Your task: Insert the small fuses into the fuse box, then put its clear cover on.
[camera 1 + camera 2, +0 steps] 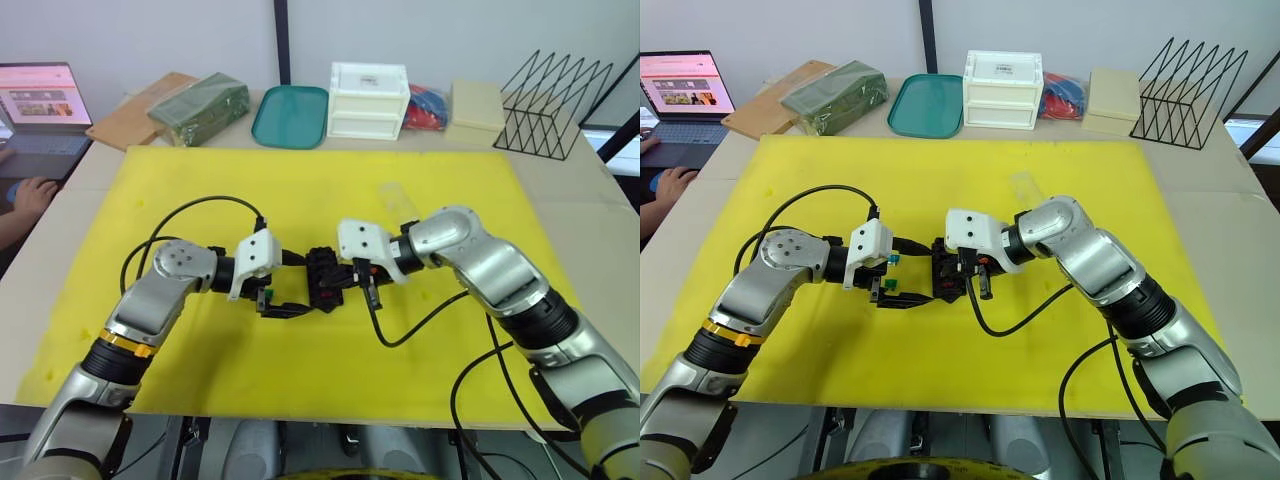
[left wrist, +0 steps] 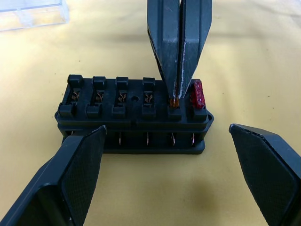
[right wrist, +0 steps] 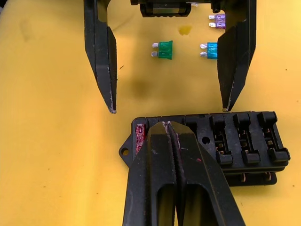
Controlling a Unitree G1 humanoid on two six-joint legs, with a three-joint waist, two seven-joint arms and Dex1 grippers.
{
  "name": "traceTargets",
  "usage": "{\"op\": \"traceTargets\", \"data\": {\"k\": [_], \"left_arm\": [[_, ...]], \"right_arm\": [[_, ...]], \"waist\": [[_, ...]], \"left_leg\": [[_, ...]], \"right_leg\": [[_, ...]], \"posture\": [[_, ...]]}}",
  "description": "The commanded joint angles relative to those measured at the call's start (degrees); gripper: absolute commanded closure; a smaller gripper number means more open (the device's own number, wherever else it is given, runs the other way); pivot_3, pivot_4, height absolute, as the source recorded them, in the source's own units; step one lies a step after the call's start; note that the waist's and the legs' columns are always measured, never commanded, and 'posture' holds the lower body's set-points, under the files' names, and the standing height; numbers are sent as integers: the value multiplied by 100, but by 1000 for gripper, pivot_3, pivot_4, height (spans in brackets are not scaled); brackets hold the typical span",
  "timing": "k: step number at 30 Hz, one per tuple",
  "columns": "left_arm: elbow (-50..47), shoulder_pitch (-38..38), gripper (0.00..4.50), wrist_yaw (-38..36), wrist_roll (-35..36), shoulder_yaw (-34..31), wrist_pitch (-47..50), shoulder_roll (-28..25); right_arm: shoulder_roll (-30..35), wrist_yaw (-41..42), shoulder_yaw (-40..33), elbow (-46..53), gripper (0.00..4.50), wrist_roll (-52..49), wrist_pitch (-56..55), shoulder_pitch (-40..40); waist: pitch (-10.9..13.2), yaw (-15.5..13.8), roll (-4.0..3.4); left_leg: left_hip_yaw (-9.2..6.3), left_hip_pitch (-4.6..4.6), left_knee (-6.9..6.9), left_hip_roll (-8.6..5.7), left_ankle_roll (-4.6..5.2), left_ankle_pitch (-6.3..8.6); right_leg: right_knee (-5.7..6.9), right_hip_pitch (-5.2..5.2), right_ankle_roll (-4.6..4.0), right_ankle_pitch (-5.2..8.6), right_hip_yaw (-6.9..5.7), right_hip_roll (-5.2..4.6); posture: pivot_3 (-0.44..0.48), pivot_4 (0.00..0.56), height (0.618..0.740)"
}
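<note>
The orange fuse [image 2: 174, 101], tiny, light and slippery, is being pinched by its plastic head in the right hand [image 2: 178, 92], entering the fuse box [image 2: 134, 115]; the left hand [image 3: 169, 106] is hanging open.

Yellow mat [image 1: 300, 180] lying over table [image 1: 560, 170]. Along far edge – open laptop [image 1: 40, 105], wooden board [image 1: 135, 115], green pack [image 1: 200, 108], teal tray [image 1: 291, 116], white drawer box [image 1: 369, 100], red-blue bundle [image 1: 427, 108], cream box [image 1: 476, 110], black wire rack [image 1: 553, 105] all sitting in row. Person's hand [image 1: 32, 192] resting beside laptop – at table's left edge.
</note>
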State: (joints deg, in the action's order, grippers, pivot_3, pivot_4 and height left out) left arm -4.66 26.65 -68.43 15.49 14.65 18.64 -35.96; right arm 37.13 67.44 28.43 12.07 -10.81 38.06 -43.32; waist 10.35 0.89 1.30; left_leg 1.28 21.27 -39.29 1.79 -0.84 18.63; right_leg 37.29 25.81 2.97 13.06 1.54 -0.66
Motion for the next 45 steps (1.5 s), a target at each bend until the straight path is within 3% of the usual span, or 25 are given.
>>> {"op": "traceTargets", "data": {"k": [1,14,19,21,25,28,35,40,45], "left_arm": [[-166,-1,0,21,38,-125,-34,-44],[-706,-24,0,-92,699,-762,568,-468],[-1096,-299,0,-214,1138,-1377,1109,-1193],[-1166,-671,0,-374,1312,-1917,1335,-1734],[-856,-1653,0,-653,1384,-3073,1385,-2562],[-453,-2242,0,-824,1278,-3658,1237,-2830],[230,-2767,0,-939,997,-3953,752,-2997],[149,-2372,0,-678,1233,-3661,893,-2622],[-47,-1927,0,-585,2173,-3275,2406,-2236]], "right_arm": [[86,49,197,-159,4474,233,-12,106],[104,30,-1109,486,4474,-686,359,-211],[590,123,-1500,704,4474,-800,185,48],[1003,206,-1827,783,4474,-871,156,336],[1915,373,-2523,721,3638,-915,-31,1072],[2395,389,-2890,455,2531,-789,-311,1558],[2808,340,-3297,87,37,-707,-687,2272],[2586,147,-3236,248,14,-865,-612,2035],[1999,1,-2979,828,14,-1479,-33,1356]], "waist": [[-1,-1,0],[1,-2,0],[2,-3,-1],[2,3,0],[7,-5,-6],[7,-8,-5],[7,1,-5],[7,-3,-7],[7,31,-6]], "left_leg": [[0,0,0,0,0,0],[-3,4,0,1,0,0],[-3,5,0,2,0,0],[-2,4,0,2,0,0],[2,12,8,4,1,1],[6,2,7,3,1,0],[13,1,7,5,1,0],[15,1,7,5,0,0],[13,3,6,6,0,0]], "right_leg": [[0,-1,0,0,0,0],[-1,1,0,0,-1,0],[-4,1,0,0,-2,-1],[-5,1,0,0,-2,-2],[-8,15,1,2,-2,-4],[-10,5,0,3,-2,-5],[-11,6,-1,4,0,1],[-10,7,0,3,4,0],[-6,10,1,2,6,3]], "posture": [[0,150,740],[0,150,740],[0,150,740],[0,150,740],[0,150,740],[0,150,740],[0,150,740],[0,150,740],[0,150,740]]}}
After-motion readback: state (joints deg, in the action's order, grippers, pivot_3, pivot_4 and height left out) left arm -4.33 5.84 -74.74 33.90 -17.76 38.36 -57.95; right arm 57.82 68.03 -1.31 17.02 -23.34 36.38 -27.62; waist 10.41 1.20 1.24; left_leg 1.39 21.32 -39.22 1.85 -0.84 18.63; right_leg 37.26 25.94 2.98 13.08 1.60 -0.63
